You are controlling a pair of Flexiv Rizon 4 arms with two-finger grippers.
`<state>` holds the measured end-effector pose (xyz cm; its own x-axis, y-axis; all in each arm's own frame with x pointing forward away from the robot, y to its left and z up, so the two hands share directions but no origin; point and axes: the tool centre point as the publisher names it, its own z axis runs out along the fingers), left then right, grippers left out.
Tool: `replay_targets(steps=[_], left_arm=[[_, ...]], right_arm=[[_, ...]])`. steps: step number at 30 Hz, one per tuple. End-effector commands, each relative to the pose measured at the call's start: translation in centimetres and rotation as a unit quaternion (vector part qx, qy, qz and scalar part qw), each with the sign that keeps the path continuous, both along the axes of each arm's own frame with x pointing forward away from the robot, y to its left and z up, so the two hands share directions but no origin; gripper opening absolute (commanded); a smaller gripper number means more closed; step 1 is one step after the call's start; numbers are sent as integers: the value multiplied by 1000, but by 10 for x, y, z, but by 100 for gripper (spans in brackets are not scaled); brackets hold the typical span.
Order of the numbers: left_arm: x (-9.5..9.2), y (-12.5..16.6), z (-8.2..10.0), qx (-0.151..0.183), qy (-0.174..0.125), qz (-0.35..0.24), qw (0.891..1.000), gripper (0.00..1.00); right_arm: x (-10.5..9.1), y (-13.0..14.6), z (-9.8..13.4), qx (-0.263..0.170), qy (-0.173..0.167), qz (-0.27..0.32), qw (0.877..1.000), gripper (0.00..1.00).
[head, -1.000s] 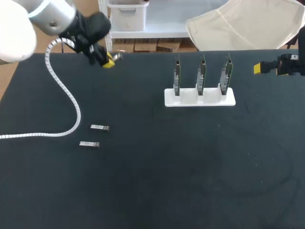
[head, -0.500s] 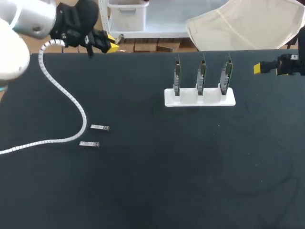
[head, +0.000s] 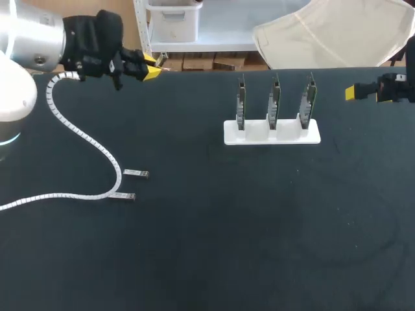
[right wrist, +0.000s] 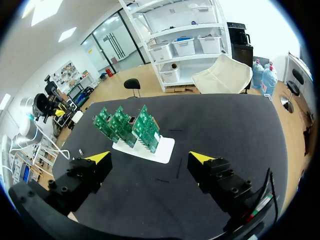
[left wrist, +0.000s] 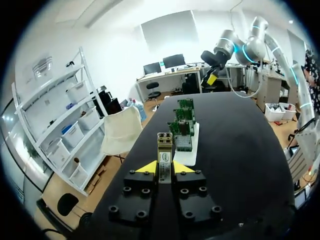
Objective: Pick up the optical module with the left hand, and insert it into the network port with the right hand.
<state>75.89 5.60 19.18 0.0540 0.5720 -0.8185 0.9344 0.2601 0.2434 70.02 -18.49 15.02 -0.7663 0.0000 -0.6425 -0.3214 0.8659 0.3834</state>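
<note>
**Three modules, three boards**

Well left of the white stand (head: 272, 133), one loose module (head: 122, 195) and a second loose module (head: 135, 173) lie lengthwise toward it on open worktop (head: 259, 227). Three boards (head: 275, 97) stand upright in it. At the back edge, the left gripper (left wrist: 164, 167) clamps the held module (left wrist: 164, 145), tilted up from the fingertips. Off the stand's right end, the right gripper (right wrist: 150, 157) gapes wide.

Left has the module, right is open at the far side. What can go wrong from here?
1. The left gripper grips the optical module low, most of it sticking out; handover to the open right gripper could tilt or drop it.
2. The left arm's white cable lies by two spare modules; arm motion may drag them.
3. The boards stand close together in the white holder: tight room for fingers.
</note>
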Motion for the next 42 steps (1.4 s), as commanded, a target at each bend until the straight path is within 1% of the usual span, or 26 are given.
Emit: replay_targets(steps=[1, 3, 5, 6, 8, 15, 18, 20, 31, 32, 33, 36, 39, 41, 42], left_arm=[[4, -22, 7, -59, -10, -25, 998, 0], [6, -34, 11, -87, -7, -29, 996, 0], [8, -44, 16, -136, 6, -36, 990, 0], [9, -48, 18, -146, 7, -39, 989, 0], [10, -57, 21, -173, 17, -51, 983, 0], [22, -85, 32, -227, 41, -88, 969, 0], [21, -99, 37, -222, 33, -109, 968, 0], [19, -103, 37, -199, 22, -109, 974, 0], [19, -103, 37, -199, 22, -109, 974, 0], [17, -98, 35, -195, 23, -99, 976, 0], [15, -96, 33, -202, 25, -99, 974, 0], [10, -98, 31, -209, 28, -88, 974, 0], [8, -108, 32, -227, 30, -81, 970, 0], [8, -115, 33, -245, 30, -82, 966, 0], [8, -119, 33, -248, 31, -81, 965, 0]], right_arm=[[0, 0, 0, 0, 0, 0, 1000, 100], [0, 0, 0, 0, 0, 0, 1000, 100], [0, 0, 0, 0, 0, 0, 1000, 100], [0, 0, 0, 0, 0, 0, 1000, 100], [0, 0, 0, 0, 0, 0, 1000, 100], [0, 0, 0, 0, 0, 0, 1000, 100], [0, 0, 0, 0, 0, 0, 1000, 100], [0, 0, 0, 0, 0, 0, 1000, 100], [0, 0, 0, 0, 0, 0, 1000, 100], [0, 0, 0, 0, 0, 0, 1000, 100], [0, 0, 0, 0, 0, 0, 1000, 100], [0, 0, 0, 0, 0, 0, 1000, 100], [0, 0, 0, 0, 0, 0, 1000, 100], [0, 0, 0, 0, 0, 0, 1000, 100], [0, 0, 0, 0, 0, 0, 1000, 100]])
